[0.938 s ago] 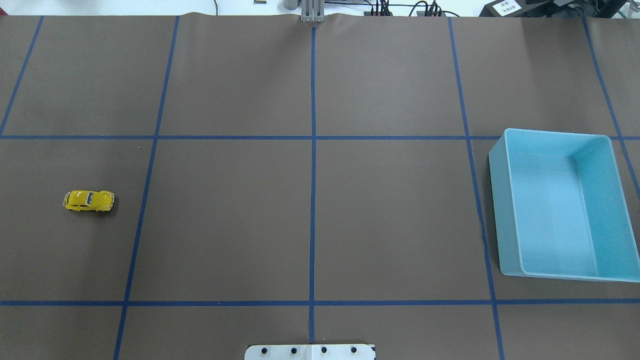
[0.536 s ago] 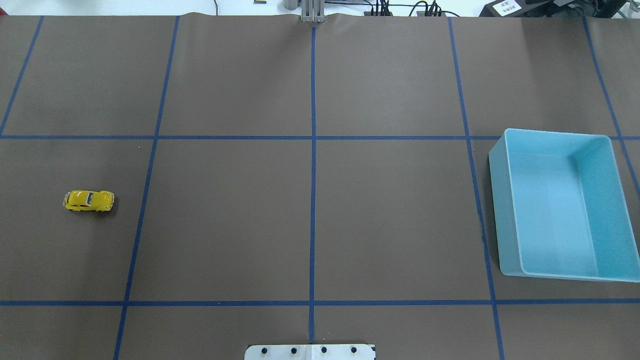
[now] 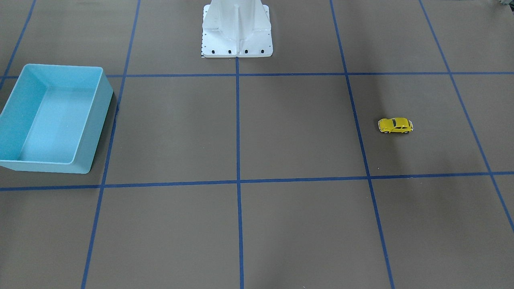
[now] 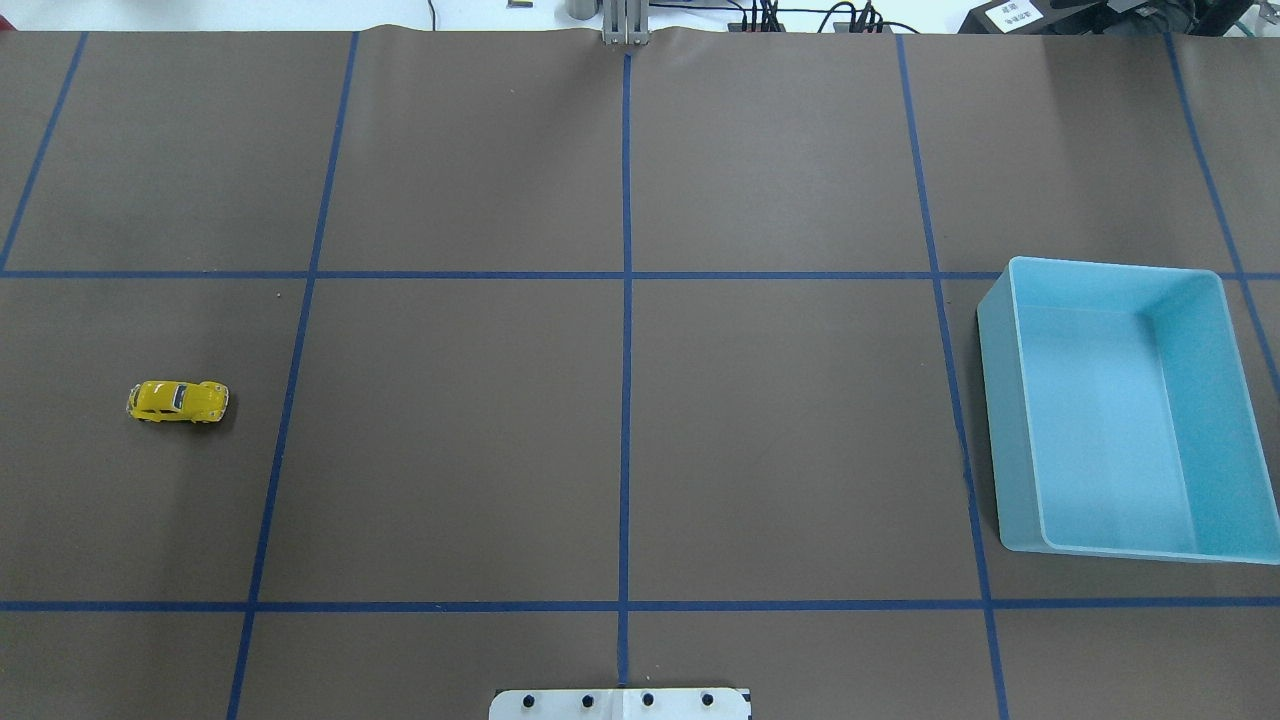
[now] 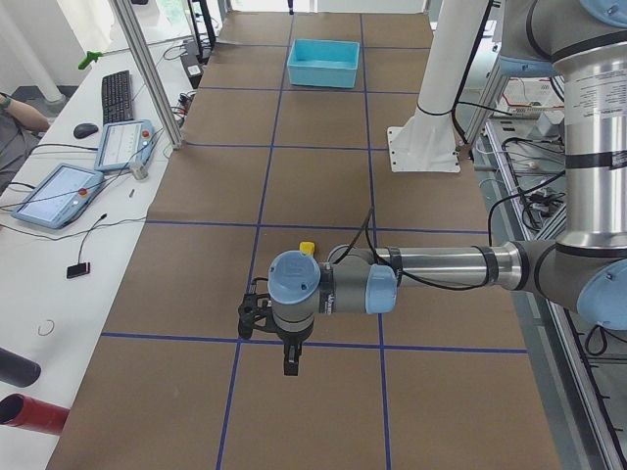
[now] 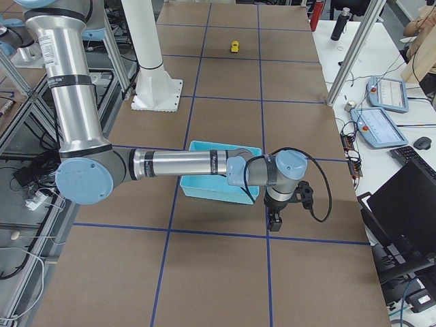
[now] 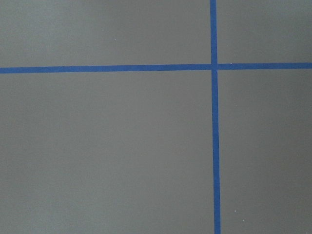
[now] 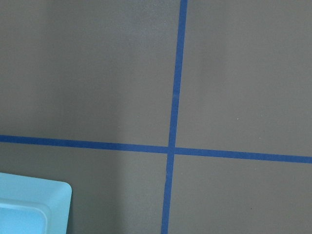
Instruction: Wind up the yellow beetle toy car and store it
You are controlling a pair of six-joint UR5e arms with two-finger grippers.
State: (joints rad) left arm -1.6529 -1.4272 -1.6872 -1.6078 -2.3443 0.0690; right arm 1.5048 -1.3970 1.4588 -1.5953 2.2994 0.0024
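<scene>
The yellow beetle toy car (image 4: 178, 401) stands on its wheels on the brown table at the left, at the right in the front-facing view (image 3: 395, 125), and also shows in the exterior left view (image 5: 307, 249) and the exterior right view (image 6: 235, 46). My left gripper (image 5: 291, 364) hangs above the table near the car, on the near side of it in the exterior left view. My right gripper (image 6: 274, 223) hangs beside the blue bin (image 4: 1003, 400). I cannot tell whether either is open or shut. The left wrist view shows only table and tape lines.
The empty blue bin stands at the table's right (image 3: 100, 120), and its corner shows in the right wrist view (image 8: 48, 187). The robot's white base (image 3: 237, 32) stands at the middle of the near edge. Blue tape lines (image 4: 626, 300) grid the table. Operators' desks with tablets (image 5: 59, 191) flank the far side.
</scene>
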